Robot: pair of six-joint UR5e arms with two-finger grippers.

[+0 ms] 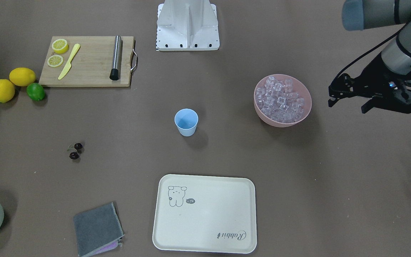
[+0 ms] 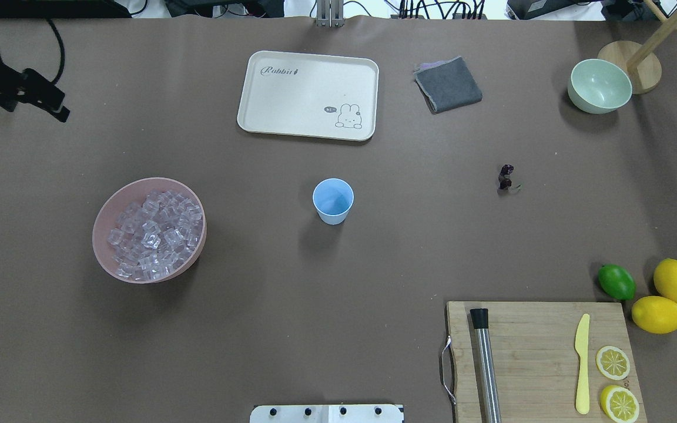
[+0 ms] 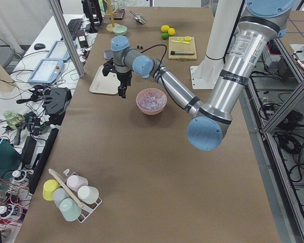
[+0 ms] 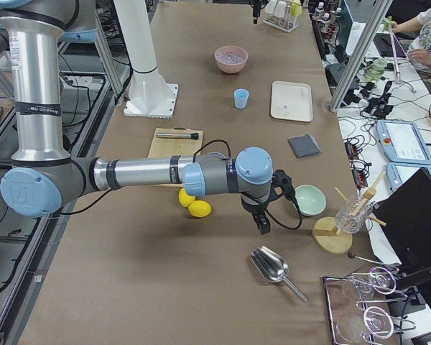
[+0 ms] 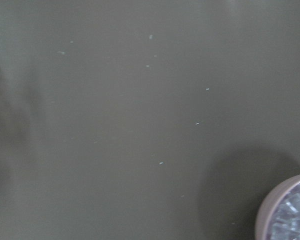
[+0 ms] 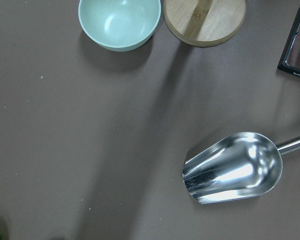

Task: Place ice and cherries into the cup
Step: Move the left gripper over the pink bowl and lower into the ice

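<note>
Two-arm station, cup-filling task. The left hand (image 1: 347, 106) is hanging above the tabletop (image 1: 298, 178) with its two fingers spread apart and nothing between them. Just beside this hand, toward the middle of the tabletop, a pink bowl (image 1: 300, 117) is sitting heaped with the ice (image 1: 280, 100), clear cubes piled to its rim. None of the ice is touching the hand. Beyond the bowl from the left hand, the light blue cup (image 1: 186, 122) is standing upright and looks empty. Farther still from the hand, well past the cup, the cherries (image 1: 76, 151) are lying on the bare tabletop, two dark fruits joined by thin stems.

The right hand (image 4: 263, 224) is showing only in the side view, pointing down over the far end of the tabletop; whether it is clenched or released cannot be told. Beneath it a metal scoop (image 6: 235, 167) is lying on its back, and a pale green bowl (image 6: 119, 22) is standing near the hand, apart from the scoop. Cup, ice and cherries are all lying well apart from the right hand.
</note>
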